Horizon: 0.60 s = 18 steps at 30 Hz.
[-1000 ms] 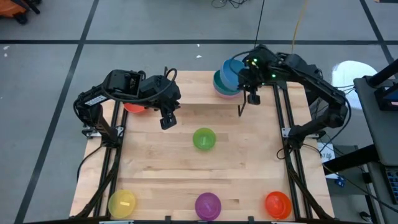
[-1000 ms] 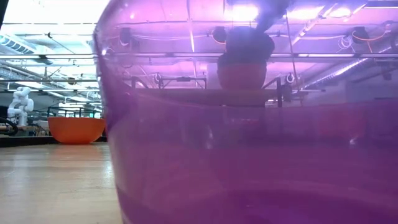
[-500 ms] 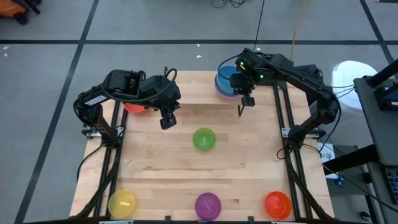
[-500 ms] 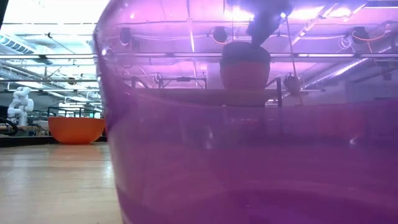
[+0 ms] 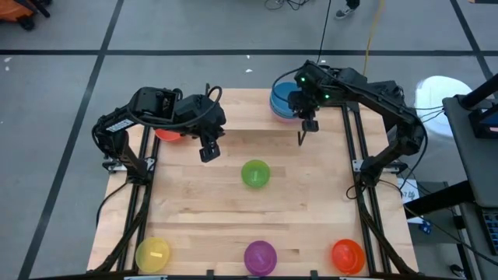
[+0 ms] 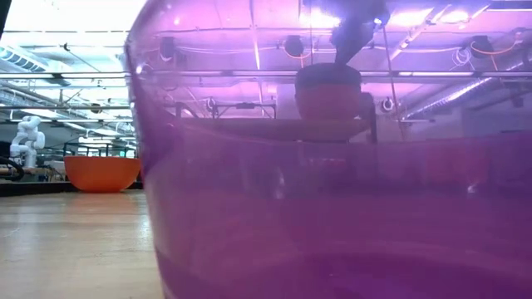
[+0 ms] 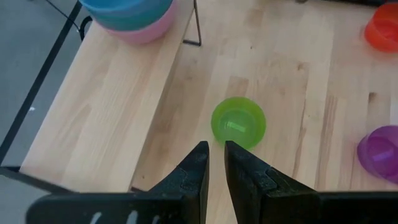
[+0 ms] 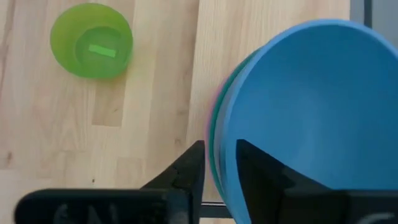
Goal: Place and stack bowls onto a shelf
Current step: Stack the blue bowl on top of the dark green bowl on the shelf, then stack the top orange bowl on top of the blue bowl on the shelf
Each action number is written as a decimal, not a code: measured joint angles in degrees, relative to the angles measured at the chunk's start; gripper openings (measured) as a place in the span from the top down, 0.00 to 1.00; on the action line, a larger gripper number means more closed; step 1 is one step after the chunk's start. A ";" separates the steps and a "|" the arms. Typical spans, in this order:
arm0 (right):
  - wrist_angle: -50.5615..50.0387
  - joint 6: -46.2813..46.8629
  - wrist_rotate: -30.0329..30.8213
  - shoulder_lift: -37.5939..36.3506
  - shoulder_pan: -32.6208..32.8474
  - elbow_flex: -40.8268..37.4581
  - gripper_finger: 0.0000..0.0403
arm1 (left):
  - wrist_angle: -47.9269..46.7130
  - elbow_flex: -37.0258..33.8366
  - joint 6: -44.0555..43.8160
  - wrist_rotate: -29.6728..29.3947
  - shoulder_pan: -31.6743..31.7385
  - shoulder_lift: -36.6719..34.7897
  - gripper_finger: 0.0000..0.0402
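Note:
A stack of pink, teal and blue bowls (image 5: 282, 99) stands on the right part of the shelf (image 5: 241, 109) at the table's far edge. My right gripper (image 8: 219, 168) is over the stack's near-right side, opening to release the blue bowl (image 8: 311, 106). The red bowl (image 5: 166, 134) sits at the shelf's left end, partly under my left arm. My left gripper (image 7: 216, 168) hovers slightly open above bare table, with the green bowl (image 7: 238, 122) just ahead. The green bowl (image 5: 255, 173) rests mid-table. Yellow (image 5: 152, 253), purple (image 5: 260, 255) and orange (image 5: 348, 254) bowls line the near edge. My right gripper is letting go of the blue bowl's rim (image 8: 225, 146), on the side toward the table's near-right. One finger (image 8: 261, 171) is inside the bowl and the other (image 8: 189, 168) outside, coming from above and pointing down. The bowl sits upright, nested in the teal bowl.
In the low view the purple bowl (image 6: 332, 208) fills most of the picture, with the orange bowl (image 6: 101, 173) to its left. A thin black shelf leg (image 7: 198, 25) stands beside the stack. Bare wood lies between the green bowl and the near row.
My right gripper carried the blue bowl a little toward the table's left and near side and down. The bowl, which stood offset above the teal and pink bowls, now sits nested on them. Over the last half second my arms hardly moved, but a person's foot came into view.

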 joint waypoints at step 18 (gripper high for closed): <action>9.35 -0.98 -0.02 -15.59 5.01 -0.01 0.71 | 0.17 0.00 -20.56 -14.97 1.65 0.00 0.86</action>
